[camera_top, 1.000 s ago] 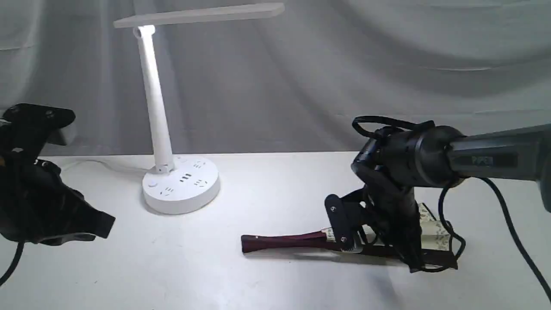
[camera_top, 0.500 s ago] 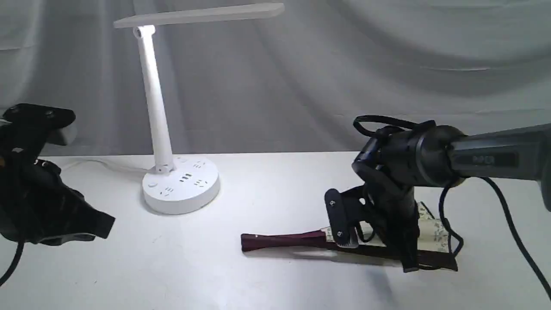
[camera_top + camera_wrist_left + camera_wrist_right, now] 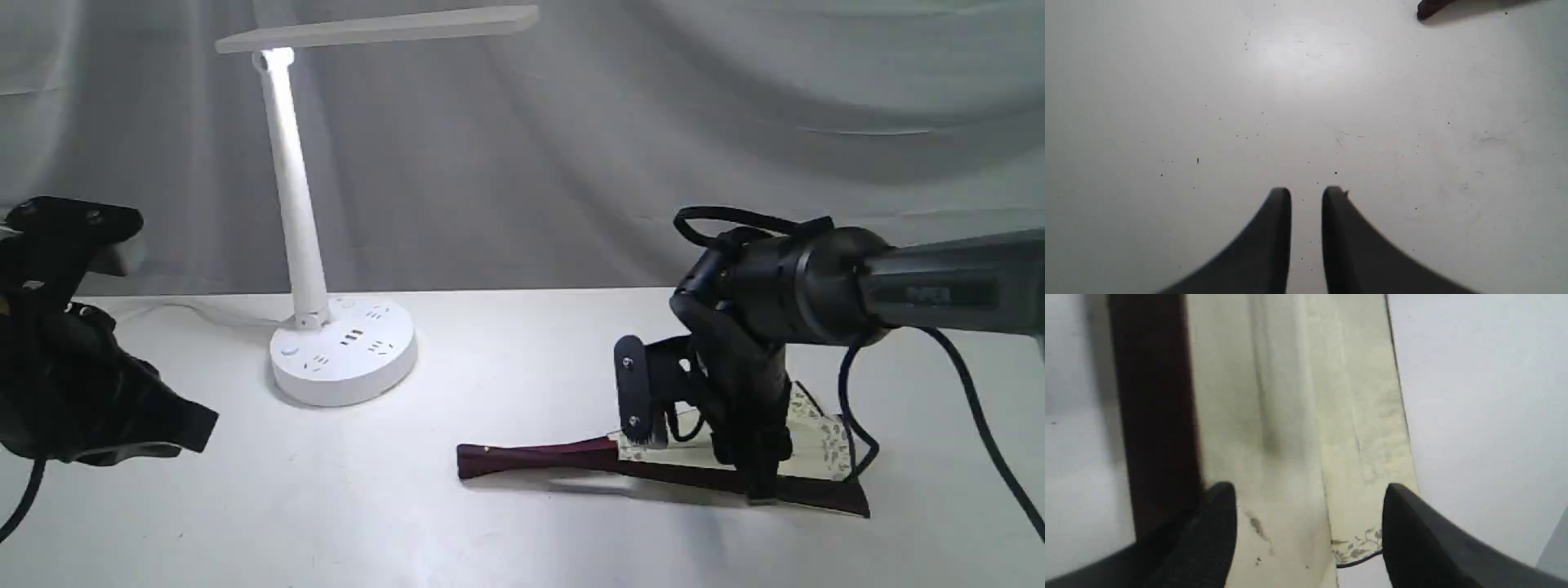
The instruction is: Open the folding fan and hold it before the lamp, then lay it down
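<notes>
The folding fan (image 3: 531,457) lies on the white table (image 3: 506,351) at the front right, spread only a little, its dark maroon handle end pointing left. My right gripper (image 3: 698,457) hangs just over its cream paper leaf, open, one finger (image 3: 641,408) on each side. In the right wrist view the fan's paper (image 3: 1290,416) runs between the wide-apart fingers (image 3: 1216,526). The white lamp (image 3: 343,351) stands at the back left. My left gripper (image 3: 1306,196) hovers over bare table at the far left, its fingers a narrow gap apart and empty.
A grey cloth backdrop (image 3: 653,122) hangs behind the table. The lamp's cord (image 3: 188,310) trails left from its base. The fan's handle tip (image 3: 1427,8) shows at the edge of the left wrist view.
My right gripper has opened wide and risen slightly off the fan, which stays on the table. The left arm has not moved.
</notes>
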